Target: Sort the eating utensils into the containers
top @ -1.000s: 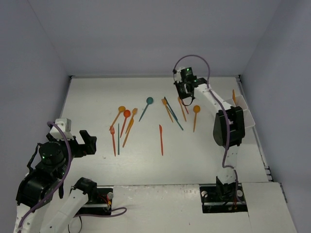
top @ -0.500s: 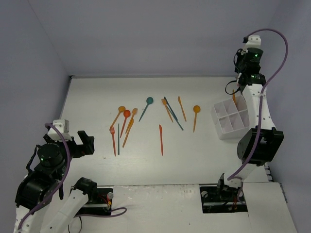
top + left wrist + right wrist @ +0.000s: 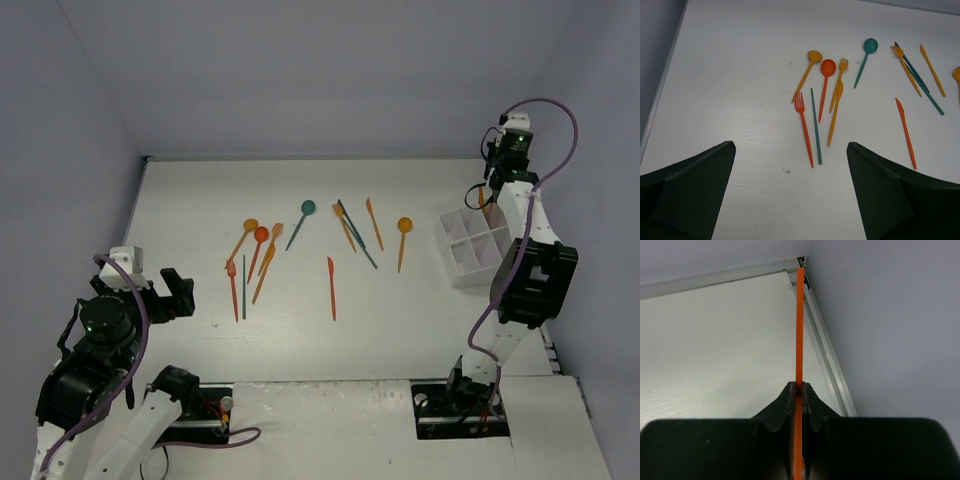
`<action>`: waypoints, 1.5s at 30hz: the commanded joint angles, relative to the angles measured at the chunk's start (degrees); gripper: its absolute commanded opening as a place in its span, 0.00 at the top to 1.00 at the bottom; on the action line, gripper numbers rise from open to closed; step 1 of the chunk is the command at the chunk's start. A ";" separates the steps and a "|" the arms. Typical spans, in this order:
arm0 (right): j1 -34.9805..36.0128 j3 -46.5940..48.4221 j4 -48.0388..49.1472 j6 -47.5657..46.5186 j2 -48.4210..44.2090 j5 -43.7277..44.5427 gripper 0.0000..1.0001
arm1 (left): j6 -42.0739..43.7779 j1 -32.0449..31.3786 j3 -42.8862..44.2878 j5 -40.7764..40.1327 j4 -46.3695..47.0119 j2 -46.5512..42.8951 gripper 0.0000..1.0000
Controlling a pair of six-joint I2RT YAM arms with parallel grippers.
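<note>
Several orange, red and teal utensils lie spread over the white table, among them a red fork (image 3: 233, 285), a teal spoon (image 3: 308, 207), a red knife (image 3: 331, 288) and an orange spoon (image 3: 404, 225). The white compartment organizer (image 3: 465, 277) stands at the right. My right gripper (image 3: 487, 188) hangs over the organizer's far edge, shut on a thin orange utensil (image 3: 799, 325) seen edge-on between the pads. What kind of utensil it is does not show. My left gripper (image 3: 790, 150) is open above the near left table, short of the red fork (image 3: 804, 127) and a teal stick (image 3: 815, 125).
Grey walls close in the table on the left, back and right. A metal rail (image 3: 827, 350) runs along the right edge by the far corner. The right arm's elbow (image 3: 535, 280) hangs just right of the organizer.
The right arm has swung from the utensils in the middle of the table to the organizer at the right, carrying the orange utensil, then dropped lower. The left arm has barely shifted.
</note>
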 commanded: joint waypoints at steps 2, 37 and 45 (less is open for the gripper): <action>-0.53 -4.33 7.16 -0.83 -1.97 -0.18 1.00 | 1.13 -0.21 -0.48 -0.41 5.88 1.84 0.08; 6.69 -26.76 4.94 19.42 -27.23 -3.19 0.62 | -1.75 -0.21 -0.32 6.20 6.23 -2.62 0.08; 22.64 -25.20 -2.85 22.58 -22.01 -8.06 0.55 | -1.14 -0.21 0.91 8.54 6.29 0.79 0.08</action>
